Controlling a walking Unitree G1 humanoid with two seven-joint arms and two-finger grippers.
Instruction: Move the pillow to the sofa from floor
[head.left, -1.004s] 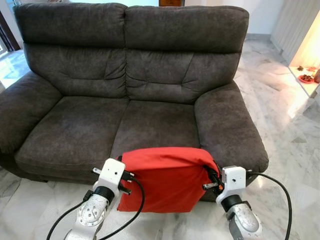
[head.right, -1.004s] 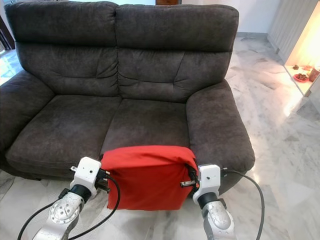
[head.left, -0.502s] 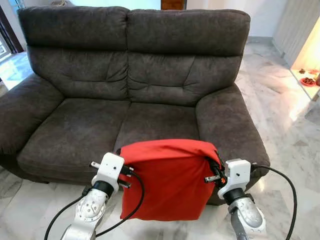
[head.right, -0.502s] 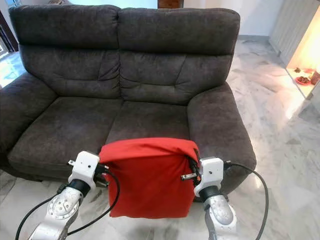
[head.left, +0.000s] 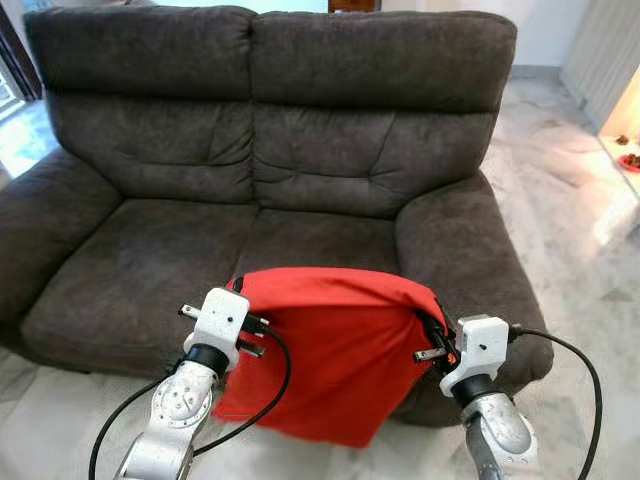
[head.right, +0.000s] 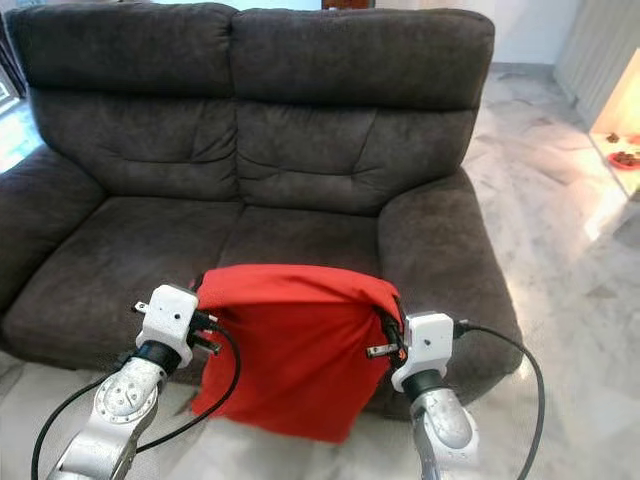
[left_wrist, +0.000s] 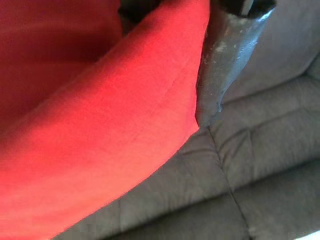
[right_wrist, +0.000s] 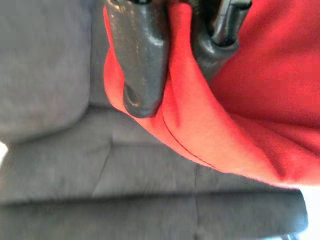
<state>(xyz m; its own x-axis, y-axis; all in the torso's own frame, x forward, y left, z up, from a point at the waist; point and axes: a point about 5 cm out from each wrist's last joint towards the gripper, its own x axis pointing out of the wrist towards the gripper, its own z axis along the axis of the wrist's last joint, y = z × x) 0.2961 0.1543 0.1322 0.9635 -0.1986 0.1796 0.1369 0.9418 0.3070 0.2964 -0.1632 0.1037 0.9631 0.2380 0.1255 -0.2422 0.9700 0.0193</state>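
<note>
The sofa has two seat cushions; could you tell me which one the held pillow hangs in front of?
The robot's right-hand seat cushion; the red pillow hangs before its front edge.

Matt red cloth pillow (head.left: 330, 350), napped grey fabric sofa (head.left: 150, 250), glossy veined marble floor (head.left: 570, 230).

A home living room: dark grey sofa (head.left: 270, 150) on polished marble floor (head.left: 560, 210).

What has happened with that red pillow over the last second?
The red pillow has been lifted: a second ago its bottom edge sat low by the floor, now it hangs in the air at a slant in front of the sofa seat. The left tool and right tool keep gripping its top corners as before. The pillow is not yet on the sofa.
</note>
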